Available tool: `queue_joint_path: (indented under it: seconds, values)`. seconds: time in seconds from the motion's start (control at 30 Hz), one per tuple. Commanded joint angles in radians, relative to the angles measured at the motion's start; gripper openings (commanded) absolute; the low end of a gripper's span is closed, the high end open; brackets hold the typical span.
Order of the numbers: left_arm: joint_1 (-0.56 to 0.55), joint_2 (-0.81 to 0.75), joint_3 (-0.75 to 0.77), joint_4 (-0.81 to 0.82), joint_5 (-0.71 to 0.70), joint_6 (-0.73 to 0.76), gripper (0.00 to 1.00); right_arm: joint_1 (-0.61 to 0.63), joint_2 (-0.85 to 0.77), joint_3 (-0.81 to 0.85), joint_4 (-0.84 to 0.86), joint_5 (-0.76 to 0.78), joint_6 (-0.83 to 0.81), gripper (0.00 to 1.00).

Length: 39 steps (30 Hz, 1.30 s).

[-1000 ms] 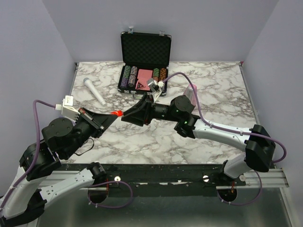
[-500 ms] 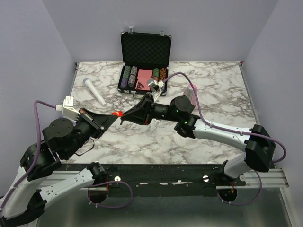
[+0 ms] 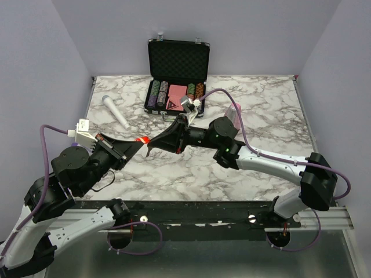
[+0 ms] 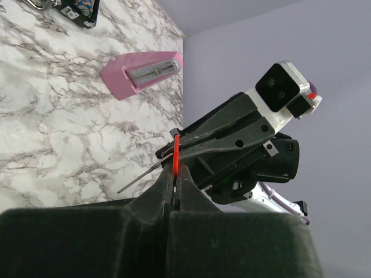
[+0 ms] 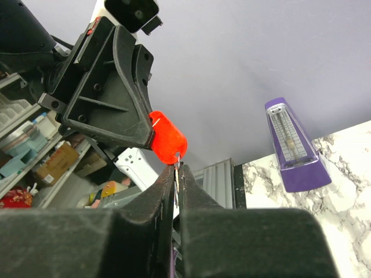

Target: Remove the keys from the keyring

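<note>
Top view: mid-frame above the bench (image 3: 232,168), the left pincer (image 3: 135,145) and right pincer (image 3: 152,146) meet at the red keyring (image 3: 141,139).

Left wrist view: at centre, the left pincer (image 4: 175,175) is clamped on the keyring's thin edge (image 4: 175,153). The slim grey keys (image 4: 142,178) slant lower left.

Right wrist view: the keyring (image 5: 168,139) shows as a flat, rounded red tag. The right pincer (image 5: 177,171) pinches the silver keys (image 5: 176,163) just beneath it.

Top camera, high and behind, looks down over the whole marble table (image 3: 174,174); both wrist cameras sit close and low, apparently staring straight at each other, and all three catch the red keyring (image 4: 175,159)
</note>
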Motion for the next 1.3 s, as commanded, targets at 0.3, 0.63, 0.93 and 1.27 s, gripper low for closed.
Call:
queue_joint_path:
  seconds: [0.3, 0.63, 0.93, 1.27]
  values:
    - [0.004, -0.035, -0.028, -0.020, -0.002, 0.001, 0.30, 0.011, 0.009, 0.047, -0.054, -0.020, -0.016, 0.01]
    - [0.006, -0.096, -0.013, -0.123, -0.018, 0.236, 0.71, 0.009, 0.006, 0.183, -0.522, -0.144, -0.178, 0.01]
    - [0.006, -0.199, -0.065, 0.030, 0.270, 0.659, 0.64, 0.008, -0.032, 0.266, -0.855, -0.308, -0.292, 0.01]
    - [0.006, -0.104, -0.074, 0.139, 0.677, 0.794, 0.57, 0.009, -0.067, 0.311, -0.933, -0.431, -0.292, 0.01]
